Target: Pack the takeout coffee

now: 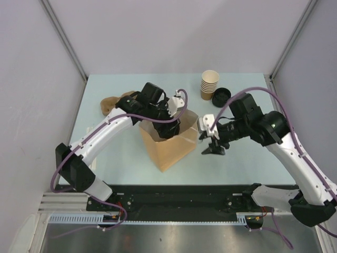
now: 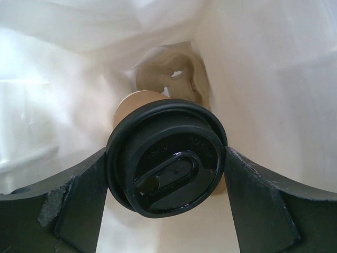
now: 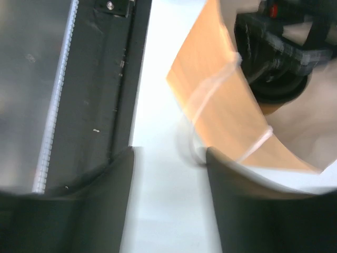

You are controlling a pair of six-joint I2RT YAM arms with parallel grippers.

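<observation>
Biggest thing first: the flat pale blue-green table (image 1: 121,163), and mid-table on it the open brown kraft paper bag (image 1: 171,150), which is where both tools are. The left gripper (image 1: 168,127) is dipped into the bag's mouth from above. The top view only gives you a dark lump in there, no cup at all. The left wrist view is the one that pays off. It shows the takeout coffee (image 2: 166,163), a small brown kraft-paper cup with a round black plastic lid, squarely between the black fingers (image 2: 79,205). The lid faces the camera and a finger presses on its rim at each side, so that tool is clamped on the coffee, down inside the bag with pale bag walls all round. The right gripper (image 1: 213,148) is outside, just beside the bag's right wall and high over the table. Its own wrist view is blurry, but the jaws stand apart with the bag's thin, pale handle loop between their tips, gripping nothing, and the bag's brown side is just past one finger. That view also peeks into the bag mouth and catches the left tool's black hardware. Only the top view shows the rest. Beyond the right gripper sits a stack of lidless tan paper cups (image 1: 209,84) with a loose black lid (image 1: 221,96) just beside it. Off to the left of the left gripper there's a brown moulded-pulp cup carrier.
</observation>
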